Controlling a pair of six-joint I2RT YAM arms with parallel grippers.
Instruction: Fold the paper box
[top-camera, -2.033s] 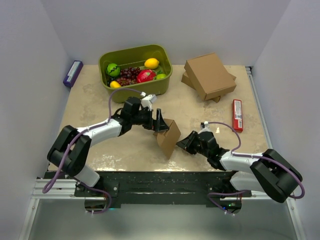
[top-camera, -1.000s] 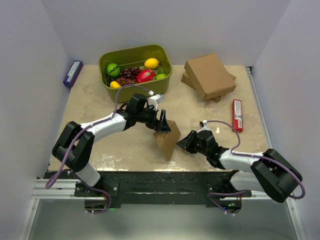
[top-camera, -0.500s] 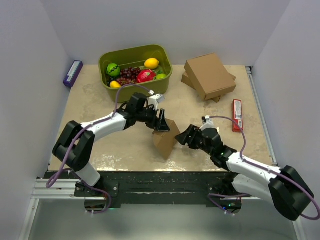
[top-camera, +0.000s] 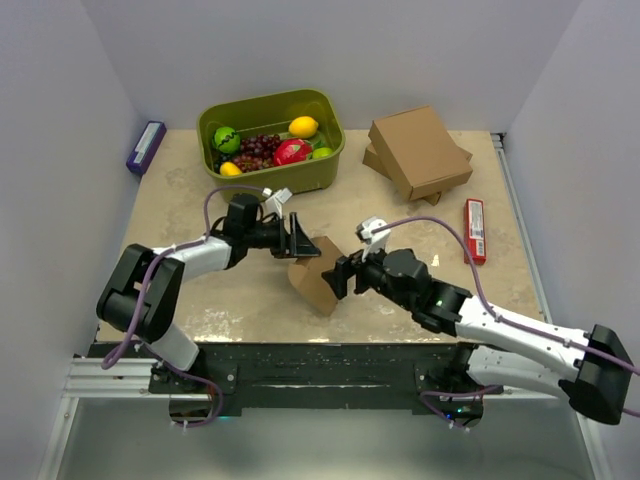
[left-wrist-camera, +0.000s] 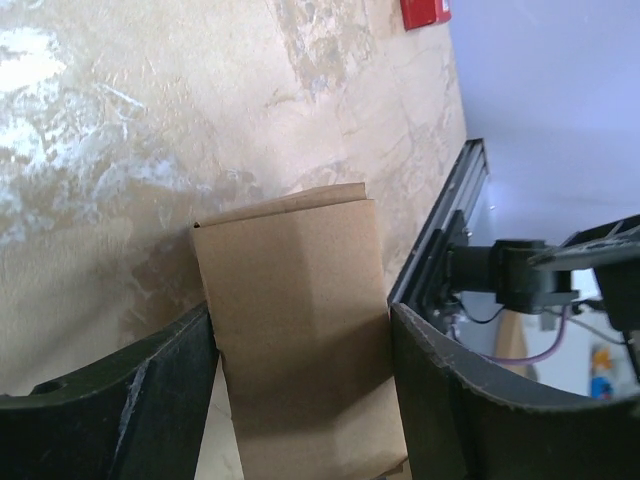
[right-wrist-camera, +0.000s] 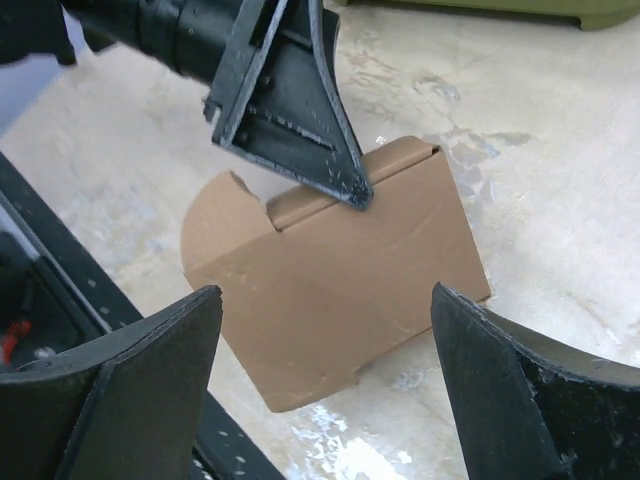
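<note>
While the left claw (top-camera: 298, 243) pinches the paper box (top-camera: 316, 282) near its upper end, one finger pressed against each side of the cardboard, the box stands tilted on the counter (top-camera: 215, 300), between the two arms and toward the near edge. The hold looks shallow. In the right wrist view one fingertip sits right at the top seam, so the thin board could slip free or buckle if the squeeze tightens. A rounded flap sticks out untucked on one side of the box, and a twist of the left arm could bend it the wrong way or crease the wall beside it.

To the right, the right claw (top-camera: 343, 276) is spread wide, just beside the box and not touching it, with its fingers framing the broad face. The main risk probably lies in its approach. If it pushes in off-line, it may shove the box out of the left claw's pinch, tip it flat onto the counter, or dent the panel instead of turning the flap. The two claws are close together and could also collide.
</note>
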